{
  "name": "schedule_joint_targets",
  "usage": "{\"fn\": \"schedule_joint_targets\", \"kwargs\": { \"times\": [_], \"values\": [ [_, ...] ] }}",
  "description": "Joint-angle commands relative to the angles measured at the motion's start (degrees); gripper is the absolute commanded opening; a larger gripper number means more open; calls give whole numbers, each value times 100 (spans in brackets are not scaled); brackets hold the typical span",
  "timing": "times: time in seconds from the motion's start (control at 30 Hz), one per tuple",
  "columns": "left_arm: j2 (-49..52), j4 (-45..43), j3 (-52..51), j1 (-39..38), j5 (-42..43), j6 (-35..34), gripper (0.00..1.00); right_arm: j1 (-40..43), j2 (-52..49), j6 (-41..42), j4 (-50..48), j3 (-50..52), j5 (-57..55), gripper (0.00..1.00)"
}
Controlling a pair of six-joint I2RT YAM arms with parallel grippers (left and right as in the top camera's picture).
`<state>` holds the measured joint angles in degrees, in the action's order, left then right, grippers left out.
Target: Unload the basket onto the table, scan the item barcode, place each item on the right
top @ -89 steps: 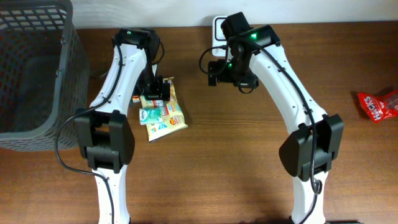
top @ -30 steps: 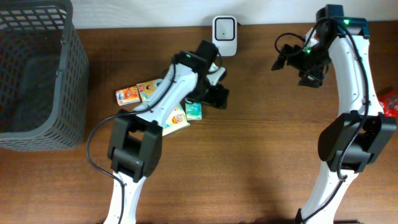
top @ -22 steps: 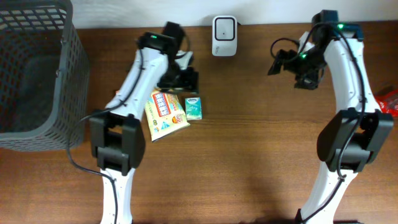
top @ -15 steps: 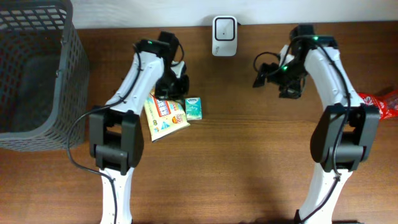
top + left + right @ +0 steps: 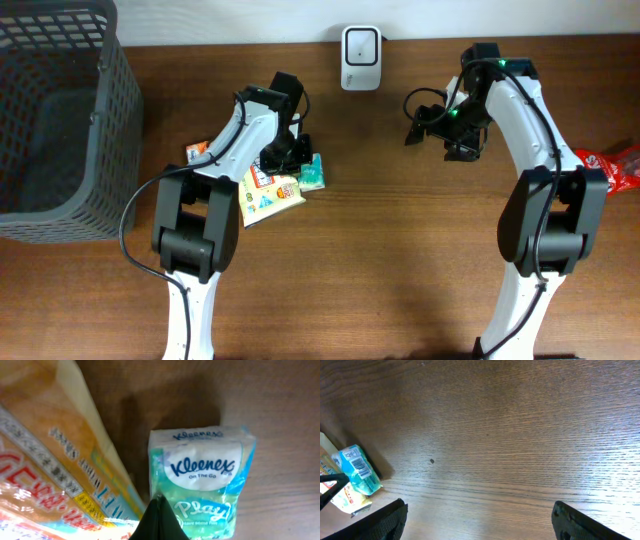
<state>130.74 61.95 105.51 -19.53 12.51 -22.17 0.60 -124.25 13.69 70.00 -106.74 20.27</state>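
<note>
One tissue pack lies on the counter, centre-left of the overhead frame, just beside a snack bag and well apart from the scanner at upper middle. The scan looks not yet done.
Left gripper: jaws together over the pack; contact unclear.
Right gripper: jaws apart, empty.

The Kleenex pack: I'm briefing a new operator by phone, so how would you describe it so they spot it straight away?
Start from the white scanner at the table's far edge and come toward the left arm. Just by its hand lies the Kleenex pack, right of a larger yellow-orange snack bag. It is the only small teal-and-white packet there.
</note>
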Motion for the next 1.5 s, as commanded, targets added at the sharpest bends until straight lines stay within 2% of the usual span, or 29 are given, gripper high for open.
{"fn": "schedule_joint_targets", "kwargs": {
  "times": [0.0, 0.47, 0.53, 0.67, 0.77, 0.83, 0.9, 1.0, 1.03, 1.07, 1.47],
  "values": [
    [74, -157, -55, -39, 35, -59, 0, 9, 11, 24, 9, 9, 31, 93],
    [70, -778, 79, -1141, 208, -22, 0, 9, 13, 4, 343, 9, 31, 93],
    [68, -472, 378, -1064, 205, -7, 0, 4, 13, -7, 442, 9, 31, 96],
    [11, 813, 1657, -459, 186, 157, 0, -267, 13, -894, 608, 9, 33, 97],
    [11, 1451, 2295, -28, -214, 188, 0, -616, 13, -874, 457, 9, 35, 96],
    [11, 1641, 2380, 208, -474, 188, 12, -868, 13, -660, 249, 9, 31, 93],
    [31, 1829, 2347, 382, -739, 188, 21, -1119, 11, -94, 35, 9, 26, 86],
    [39, 1961, 2170, 527, -1167, 188, 51, -1460, 11, 890, -205, 26, 31, 86],
    [42, 1978, 2094, 553, -1272, 190, 71, -1567, 11, 1224, -284, 48, 31, 86],
    [44, 1976, 2044, 566, -1322, 190, 97, -1628, 11, 1460, -315, 61, 31, 85],
    [52, 1213, 872, 570, -1534, 186, 99, -2323, 11, 4074, -791, 946, 28, 82]
  ]
}}
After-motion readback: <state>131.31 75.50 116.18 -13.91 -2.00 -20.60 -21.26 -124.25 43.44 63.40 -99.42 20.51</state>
